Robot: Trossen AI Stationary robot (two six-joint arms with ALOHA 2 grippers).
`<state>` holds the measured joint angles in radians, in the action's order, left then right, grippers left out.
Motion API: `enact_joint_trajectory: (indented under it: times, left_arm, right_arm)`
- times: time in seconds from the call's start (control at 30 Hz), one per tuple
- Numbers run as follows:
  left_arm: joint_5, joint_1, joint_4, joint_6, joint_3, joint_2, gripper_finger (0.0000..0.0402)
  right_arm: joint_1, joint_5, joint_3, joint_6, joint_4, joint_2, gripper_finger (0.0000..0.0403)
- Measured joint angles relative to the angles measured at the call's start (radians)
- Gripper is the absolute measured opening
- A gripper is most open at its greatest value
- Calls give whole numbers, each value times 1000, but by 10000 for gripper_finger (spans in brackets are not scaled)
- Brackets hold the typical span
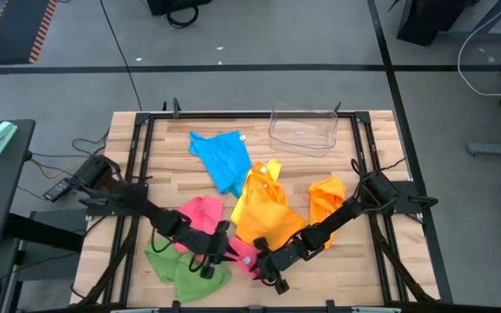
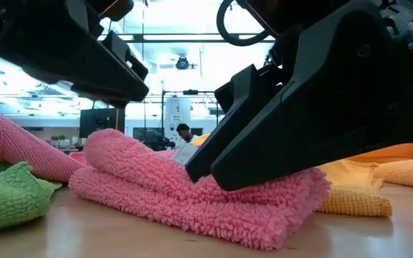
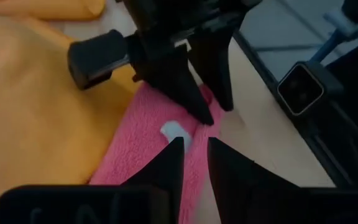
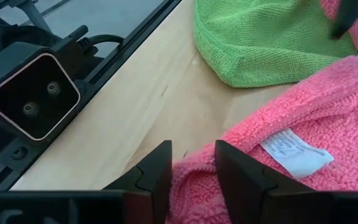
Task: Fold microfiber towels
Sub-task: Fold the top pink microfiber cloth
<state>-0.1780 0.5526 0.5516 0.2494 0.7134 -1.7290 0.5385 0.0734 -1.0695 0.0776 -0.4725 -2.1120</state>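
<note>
Both grippers meet at table's 6 o'clock edge on the pink towel (image 1: 200, 211). Left gripper (image 3: 195, 163) fingers narrow, a small gap between them, over its white tag (image 3: 175, 132); grasp unclear. Right gripper (image 4: 192, 167) fingers part-open at the towel's edge. Green towel (image 1: 179, 266) at 7, yellow towel (image 1: 261, 209) center, blue towel (image 1: 223, 158) at 11, clear bin (image 1: 303, 130) at 1.
</note>
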Motion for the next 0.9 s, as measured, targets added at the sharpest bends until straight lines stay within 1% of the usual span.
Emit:
enact_joint_trajectory:
  times: [0.07,0.1,0.23,0.47,0.63,0.77,0.83,0.9]
  left_arm:
    - [-6,-2,74,-22,-20,-20,79]
    - [-23,-2,79,-30,-21,-32,79]
    - [-87,-8,71,-26,-16,-91,77]
    - [-108,-11,34,7,17,-188,74]
    - [-112,-10,38,1,18,-196,81]
    - [-113,-9,34,1,17,-193,84]
    - [-114,-9,33,0,17,-193,83]
    - [-114,-9,31,0,17,-193,79]
  right_arm:
    - [0,0,0,0,-3,0,129]
    - [0,0,0,0,-4,0,129]
    - [0,0,0,0,-6,0,129]
    - [0,2,0,6,-2,0,129]
    - [0,4,2,16,8,28,129]
    - [-1,67,0,-19,-8,87,129]
    - [-14,90,0,-46,-24,90,129]
    - [-34,82,0,-45,-42,72,129]
